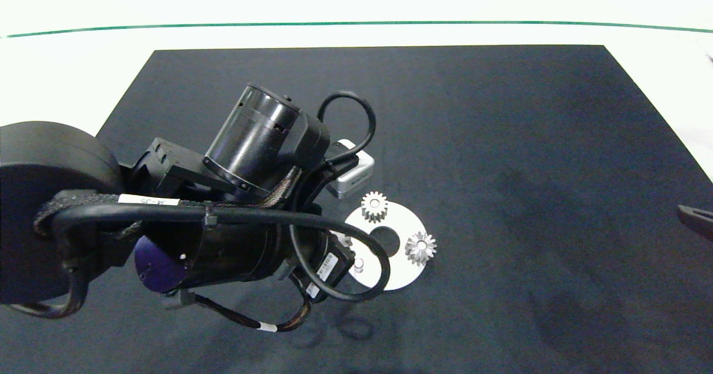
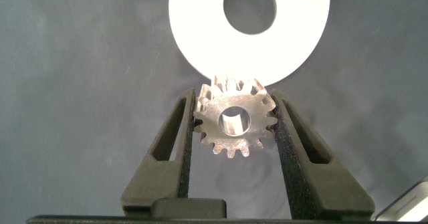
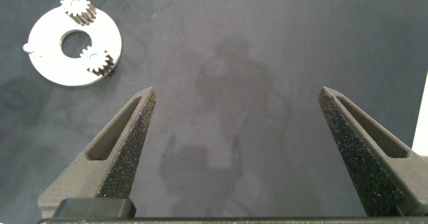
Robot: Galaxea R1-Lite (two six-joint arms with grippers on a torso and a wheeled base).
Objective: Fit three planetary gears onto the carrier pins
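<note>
Third gear in the jaws, right at the carrier's edge

The left gripper (image 2: 234,127) is clamped on a planetary gear (image 2: 235,122), gripped flat between both fingers at the rim of the white carrier disc (image 1: 396,276). Two gears already sit on the disc, one (image 1: 374,205) at its far side, one (image 1: 420,247) toward the right. One carrier pin (image 1: 359,263) stands bare, just beside the left arm. The right gripper (image 3: 244,154) hangs wide open, well apart over the dark mat (image 1: 529,140).
</note>
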